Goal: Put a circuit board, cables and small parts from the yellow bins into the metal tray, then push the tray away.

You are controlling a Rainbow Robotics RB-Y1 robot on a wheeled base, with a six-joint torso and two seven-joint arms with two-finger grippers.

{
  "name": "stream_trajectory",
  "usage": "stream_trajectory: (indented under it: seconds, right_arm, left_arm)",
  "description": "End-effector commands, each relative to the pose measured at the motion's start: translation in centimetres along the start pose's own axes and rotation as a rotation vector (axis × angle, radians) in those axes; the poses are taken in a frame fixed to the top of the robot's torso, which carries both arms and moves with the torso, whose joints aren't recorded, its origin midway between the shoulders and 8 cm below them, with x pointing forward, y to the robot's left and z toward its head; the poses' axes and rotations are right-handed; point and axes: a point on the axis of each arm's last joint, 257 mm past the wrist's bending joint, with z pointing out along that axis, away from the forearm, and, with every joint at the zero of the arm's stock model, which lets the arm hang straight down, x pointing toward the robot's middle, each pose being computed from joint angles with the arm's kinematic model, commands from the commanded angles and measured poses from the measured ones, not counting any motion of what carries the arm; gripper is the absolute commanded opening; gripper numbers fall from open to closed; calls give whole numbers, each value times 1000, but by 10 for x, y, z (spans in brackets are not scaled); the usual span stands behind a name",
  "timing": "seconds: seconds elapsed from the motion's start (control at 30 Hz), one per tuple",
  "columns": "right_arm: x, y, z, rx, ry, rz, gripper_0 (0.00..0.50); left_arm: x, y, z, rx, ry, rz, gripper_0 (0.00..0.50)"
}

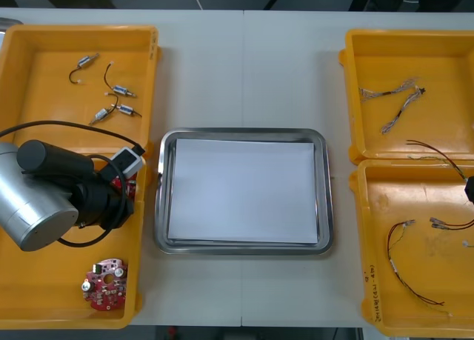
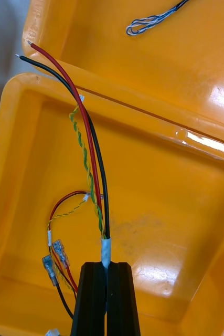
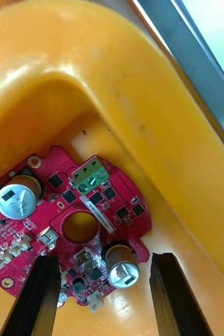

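Lower left of the front view, the left gripper (image 3: 105, 262) is hanging wide open in a yellow bin (image 1: 29, 303), straddling the red circuit board (image 3: 117, 194). It's looking stiff, light and fragile, so I'd be grabbing its rim. Far right, the right gripper (image 2: 106, 268) is pinching the floppy cable bundle (image 2: 93, 173) by its taped end

The tray (image 1: 158, 207) sits mid-worktop (image 1: 244, 66), between the bins. The far left bin (image 1: 37, 66) holds small metal parts (image 1: 111, 107). In the near left bin (image 1: 44, 295), one circuit board (image 1: 105, 284) lies at the near end. A second board (image 3: 119, 202) lies in its far right corner, between the left hand's (image 3: 105, 260) spread fingers. The far right bin (image 1: 444, 58) holds twisted cables (image 1: 404, 107). The near right bin (image 1: 422, 207) holds loose cables (image 1: 390, 255), and over it the right hand (image 2: 106, 268) pinches a cable bundle (image 2: 106, 249).
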Motion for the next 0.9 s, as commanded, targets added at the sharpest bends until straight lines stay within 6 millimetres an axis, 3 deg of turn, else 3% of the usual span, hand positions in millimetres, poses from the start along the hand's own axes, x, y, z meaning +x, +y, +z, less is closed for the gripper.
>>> stream_trajectory:
  seconds: [0.03, 0.1, 0.17, 0.27, 0.5, 0.57, 0.6, 0.9]
  right_arm:
    - [-10, 2, -8, 21, -30, -53, 0]
    - [-10, 2, -8, 21, -30, -51, 0]
    - [-10, 2, -8, 21, -30, -53, 0]
    - [-10, 2, -8, 20, -29, -52, 0]
    - [-10, 2, -8, 21, -30, -53, 0]
    - [-10, 2, -8, 21, -30, -53, 0]
    - [-10, 1, -8, 21, -31, -52, 0]
    - [-11, 1, -9, 22, -32, -51, 0]
  left_arm:
    - [-10, -9, 4, 6, -21, -46, 396]
    - [-11, -9, 5, -1, -23, -38, 320]
    - [-10, -10, 6, -8, -26, -28, 197]
    - [-10, -11, 6, -3, -25, -29, 119]
    - [-10, -12, 6, 1, -24, -34, 105]
    - [-9, -12, 6, 4, -22, -33, 14]
    - [-10, -13, 6, 6, -24, -33, 3]
    - [-14, -8, 0, 20, -29, -57, 0]
